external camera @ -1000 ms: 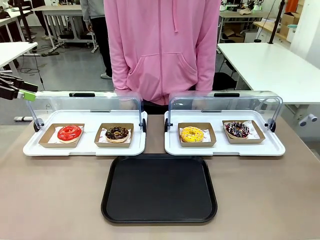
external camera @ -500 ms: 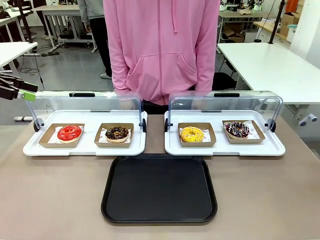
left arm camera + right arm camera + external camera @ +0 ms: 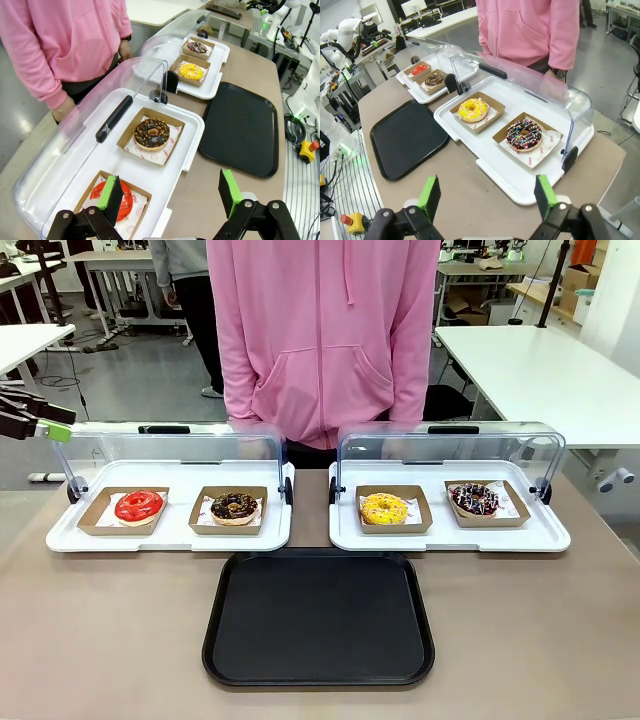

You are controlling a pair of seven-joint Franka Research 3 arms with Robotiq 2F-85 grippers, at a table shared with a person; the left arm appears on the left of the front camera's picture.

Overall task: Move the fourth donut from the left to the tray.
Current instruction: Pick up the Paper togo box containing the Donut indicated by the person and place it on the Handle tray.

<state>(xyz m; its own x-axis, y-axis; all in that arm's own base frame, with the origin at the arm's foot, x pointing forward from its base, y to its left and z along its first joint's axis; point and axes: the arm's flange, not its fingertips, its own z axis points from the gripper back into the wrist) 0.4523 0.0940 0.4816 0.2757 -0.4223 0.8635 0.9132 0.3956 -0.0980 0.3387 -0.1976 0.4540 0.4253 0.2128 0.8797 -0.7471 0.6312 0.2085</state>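
The fourth donut (image 3: 474, 499), dark chocolate with white drizzle and pink-red sprinkles, rests in a brown cardboard holder at the right end of the right white tray; it also shows in the wrist views (image 3: 524, 135) (image 3: 196, 47). The black tray (image 3: 318, 618) (image 3: 407, 137) (image 3: 240, 127) lies bare at the table's front middle. My left gripper (image 3: 55, 430) (image 3: 169, 192) hovers open off the table's far left, above the left white tray's end. High above the table's right corner, my right gripper (image 3: 487, 194) stands open, short of the donut. Neither holds anything.
Two white trays (image 3: 170, 540) (image 3: 450, 540) stand side by side with their clear lids raised. They also hold a red donut (image 3: 138, 505), a chocolate donut with crumbs (image 3: 234, 506) and a yellow donut (image 3: 384, 508). A person in a pink hoodie (image 3: 325, 340) stands behind them.
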